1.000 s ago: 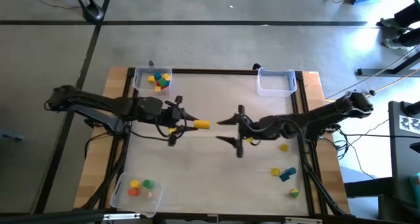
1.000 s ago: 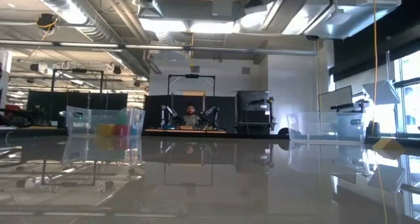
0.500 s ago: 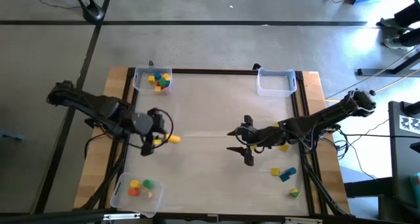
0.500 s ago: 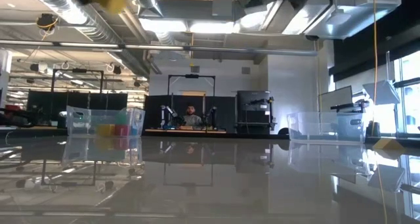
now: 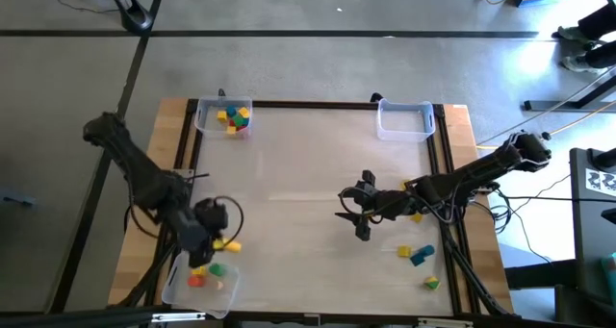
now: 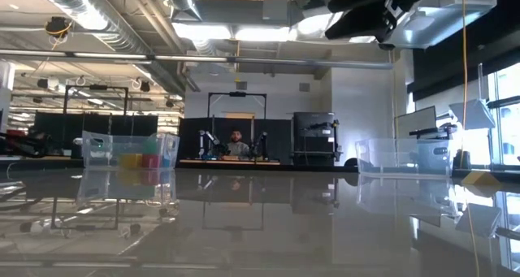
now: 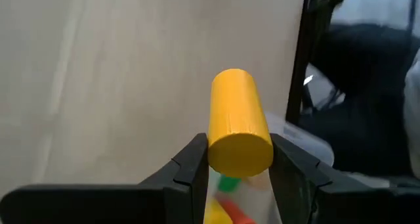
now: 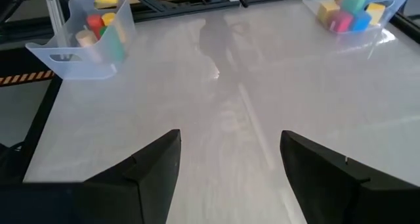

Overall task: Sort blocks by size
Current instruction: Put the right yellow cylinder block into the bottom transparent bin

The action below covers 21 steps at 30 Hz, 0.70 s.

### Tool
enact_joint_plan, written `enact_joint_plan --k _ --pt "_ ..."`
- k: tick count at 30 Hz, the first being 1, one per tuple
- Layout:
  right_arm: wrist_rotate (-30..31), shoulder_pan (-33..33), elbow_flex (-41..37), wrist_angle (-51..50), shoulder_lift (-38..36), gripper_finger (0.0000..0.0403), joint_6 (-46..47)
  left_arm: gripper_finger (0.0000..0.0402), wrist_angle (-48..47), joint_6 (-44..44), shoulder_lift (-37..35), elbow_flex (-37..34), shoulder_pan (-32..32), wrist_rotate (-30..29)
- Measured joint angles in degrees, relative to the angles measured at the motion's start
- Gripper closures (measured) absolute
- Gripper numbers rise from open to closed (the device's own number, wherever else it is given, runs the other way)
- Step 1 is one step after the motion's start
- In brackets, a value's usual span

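At lower left of the high view, the left gripper [image 5: 223,243] is clamped on a yellow cylinder block [image 7: 237,123] above the near-left tray [image 5: 176,268]. At centre right, the right gripper [image 5: 349,214] hangs spread wide, holding nothing. Loose blocks [image 5: 416,255] lie at lower right.

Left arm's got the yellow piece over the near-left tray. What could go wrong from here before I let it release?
1. The left tool pinches the yellow cylinder only by its end; it could tip out early.
2. It seems to hang near the near-left tray edge, so a drop might roll onto the table.
3. The tray already holds blocks; a bounce is possible. The right tool waits open mid-table.
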Motion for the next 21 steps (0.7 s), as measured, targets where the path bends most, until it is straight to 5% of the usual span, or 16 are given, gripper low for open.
enact_joint_plan --k 8,21 --pt "-0.1 0.0 -0.1 0.2 0.0 0.0146 0.6 0.0287 4.1 -11.2 10.3 0.0 -7.2 4.0" --pt "-0.1 0.0 -0.1 0.1 0.0 0.0146 0.6 0.0286 7.8 -11.2 19.7 0.0 -8.2 7.7"
